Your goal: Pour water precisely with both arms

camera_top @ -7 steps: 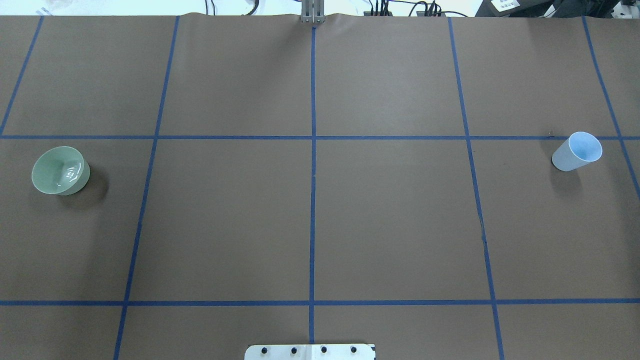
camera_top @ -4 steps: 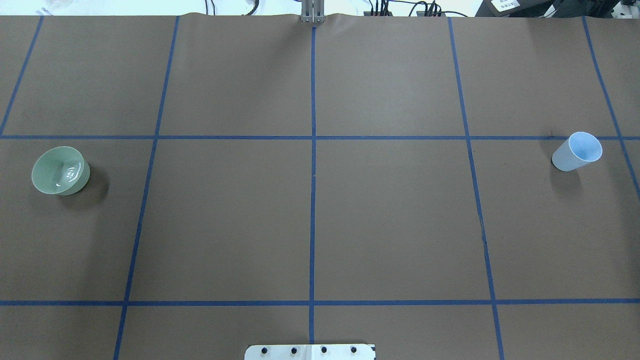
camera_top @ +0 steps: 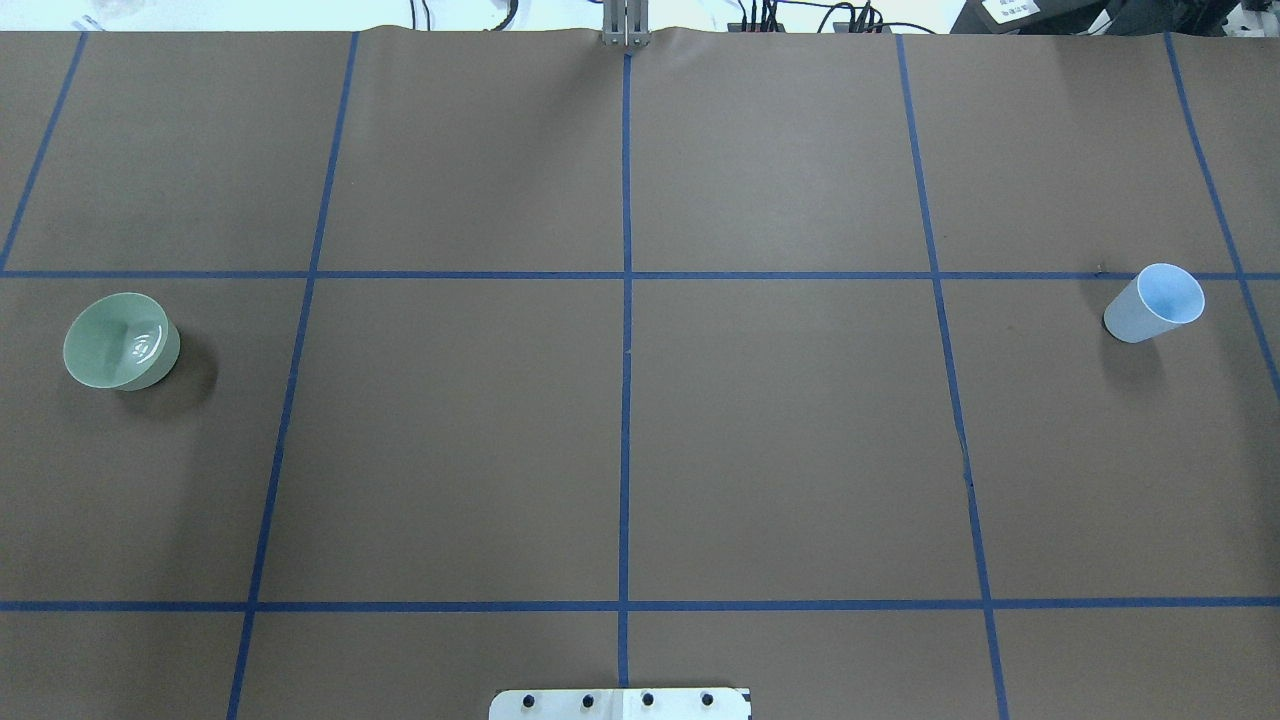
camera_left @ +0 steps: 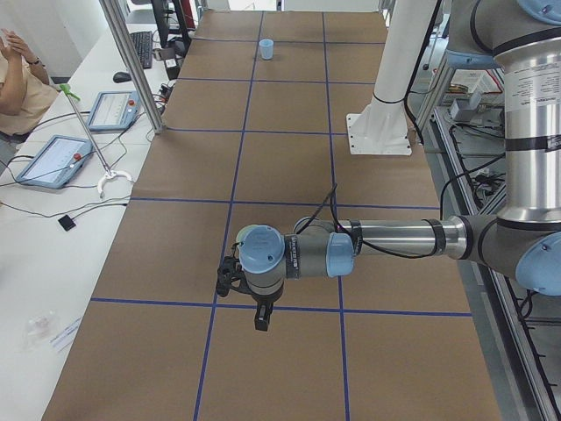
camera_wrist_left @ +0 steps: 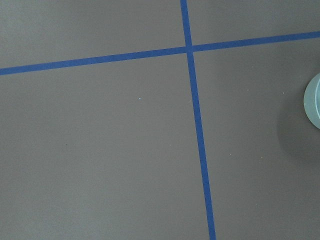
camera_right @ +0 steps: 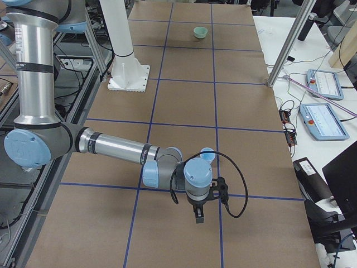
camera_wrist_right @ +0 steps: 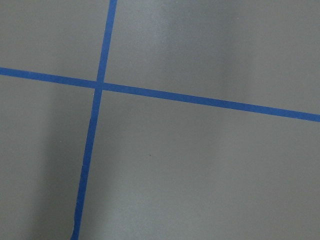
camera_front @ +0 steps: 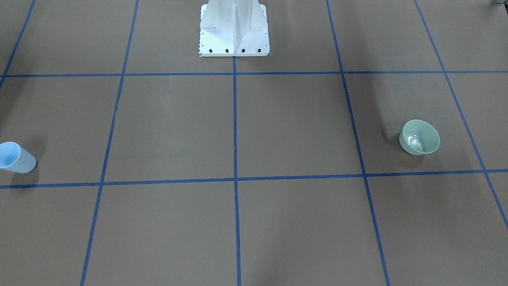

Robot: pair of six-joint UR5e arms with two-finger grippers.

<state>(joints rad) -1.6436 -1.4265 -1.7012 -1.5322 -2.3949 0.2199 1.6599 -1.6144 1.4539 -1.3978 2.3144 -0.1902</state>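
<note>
1. Nothing has moved since a second ago
2. Water point(camera_top: 148, 345) pools in the green bowl point(camera_top: 88, 348), nine o'clock overhead
3. Left gripper point(camera_left: 261, 317) hangs near it, right gripper point(camera_right: 198, 215) far off; fingers spread or not, cannot tell

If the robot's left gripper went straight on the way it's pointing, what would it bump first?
Probably the brown paper-covered table: the left gripper points down at it, near crossing blue tape lines. The pale green bowl sits off to one side, out of that line.
</note>
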